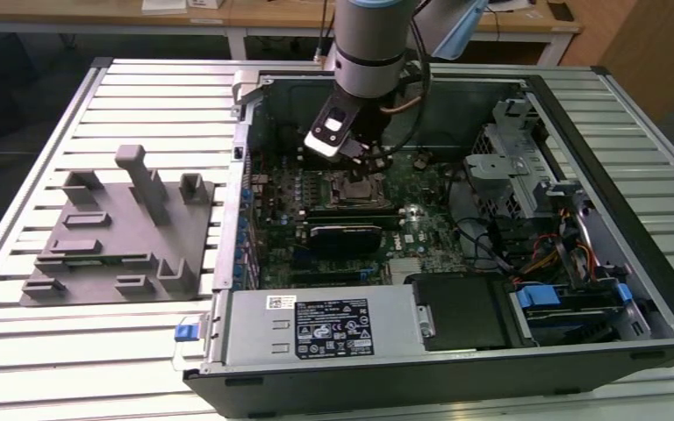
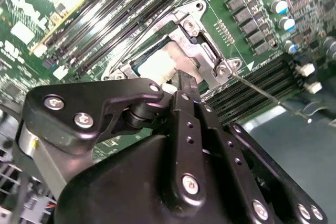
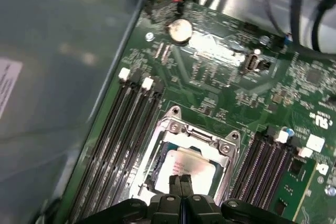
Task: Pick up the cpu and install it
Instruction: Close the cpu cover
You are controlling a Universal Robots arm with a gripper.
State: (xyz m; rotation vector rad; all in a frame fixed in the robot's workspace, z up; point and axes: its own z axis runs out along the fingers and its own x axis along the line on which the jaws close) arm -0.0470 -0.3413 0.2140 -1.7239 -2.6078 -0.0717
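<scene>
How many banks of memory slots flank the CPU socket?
2: one bank along one side of the socket frame, the second bank along the opposite side; the pincer covers their near ends.

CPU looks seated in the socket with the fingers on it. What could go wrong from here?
1. The fingers, closed, sit over one edge of the cpu inside the socket frame. An off-centre push could tilt it instead of seating it flat.
2. The thin socket lever stands out beside the frame. The wide linkage of the gripper might snag it on any sideways move.
</scene>
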